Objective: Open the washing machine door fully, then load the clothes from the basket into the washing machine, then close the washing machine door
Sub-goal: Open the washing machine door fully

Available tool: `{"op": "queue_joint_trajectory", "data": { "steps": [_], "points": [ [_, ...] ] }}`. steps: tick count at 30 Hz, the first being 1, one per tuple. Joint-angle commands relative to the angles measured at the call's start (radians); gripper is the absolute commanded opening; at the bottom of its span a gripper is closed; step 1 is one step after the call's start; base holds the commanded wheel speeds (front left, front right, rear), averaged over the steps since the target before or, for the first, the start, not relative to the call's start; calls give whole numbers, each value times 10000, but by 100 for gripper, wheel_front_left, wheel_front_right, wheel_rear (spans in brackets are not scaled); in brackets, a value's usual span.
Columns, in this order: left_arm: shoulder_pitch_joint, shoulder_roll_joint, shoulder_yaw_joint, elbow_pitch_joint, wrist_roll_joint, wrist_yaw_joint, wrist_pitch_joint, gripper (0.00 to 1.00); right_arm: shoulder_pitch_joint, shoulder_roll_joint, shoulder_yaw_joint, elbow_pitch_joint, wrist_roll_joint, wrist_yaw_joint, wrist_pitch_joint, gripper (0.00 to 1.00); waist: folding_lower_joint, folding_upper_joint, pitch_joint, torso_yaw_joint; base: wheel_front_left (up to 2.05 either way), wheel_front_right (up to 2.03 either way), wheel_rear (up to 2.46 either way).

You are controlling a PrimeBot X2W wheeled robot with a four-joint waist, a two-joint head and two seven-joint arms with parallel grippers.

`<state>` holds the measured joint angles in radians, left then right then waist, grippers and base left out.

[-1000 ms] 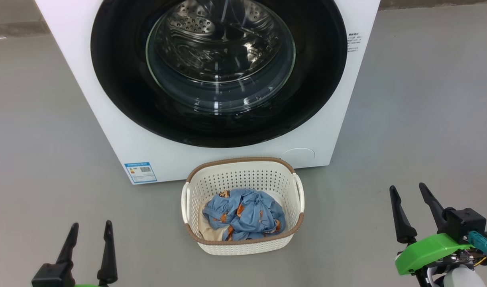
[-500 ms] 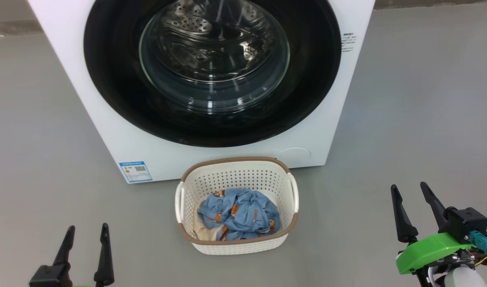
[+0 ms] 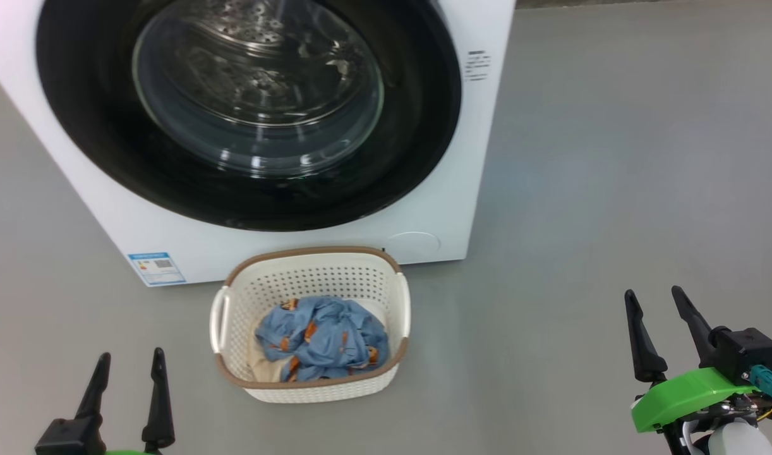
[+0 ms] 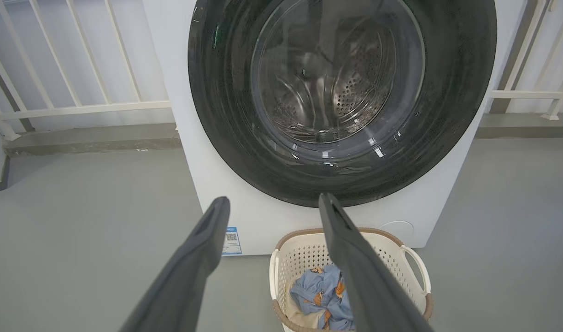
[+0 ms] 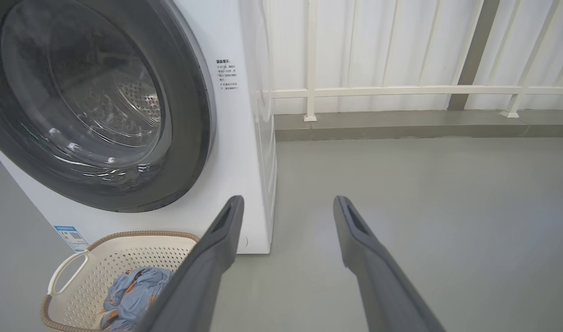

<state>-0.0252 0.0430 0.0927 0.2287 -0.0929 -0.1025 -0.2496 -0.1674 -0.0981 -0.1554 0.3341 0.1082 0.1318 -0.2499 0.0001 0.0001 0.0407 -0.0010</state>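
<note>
Though cut off above, washing machine door [image 3: 253, 114] closed.

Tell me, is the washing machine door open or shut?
Shut. The washing machine door sits flat against the front of the washing machine, no gap at its rim; the drum is seen through its glass.

On the washing machine [image 3: 463, 164], blue label [image 3: 156, 268] and small print [image 3: 476, 65] are unreadable.

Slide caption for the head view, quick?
Washing machine door shut; clothes in basket; left gripper and right gripper open, empty.
</note>
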Motion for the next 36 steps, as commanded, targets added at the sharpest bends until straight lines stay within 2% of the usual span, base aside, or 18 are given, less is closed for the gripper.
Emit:
{"op": "queue_joint_trajectory", "data": {
  "steps": [1,10,36],
  "points": [
    [-351,136,308,-264,-31,-40,-122,100,-316,-56,197,-288,17,-11,-118,100,-1,-1,37,13,86,86,-172],
    [-442,116,259,-231,17,-107,-122,100,-364,-73,211,-267,30,-11,-118,100,-1,-1,97,58,47,47,-93],
    [-266,83,126,-592,159,-179,-122,100,-415,-54,163,-261,52,-11,-118,100,-1,-1,85,18,0,0,-1]
  ]
}}
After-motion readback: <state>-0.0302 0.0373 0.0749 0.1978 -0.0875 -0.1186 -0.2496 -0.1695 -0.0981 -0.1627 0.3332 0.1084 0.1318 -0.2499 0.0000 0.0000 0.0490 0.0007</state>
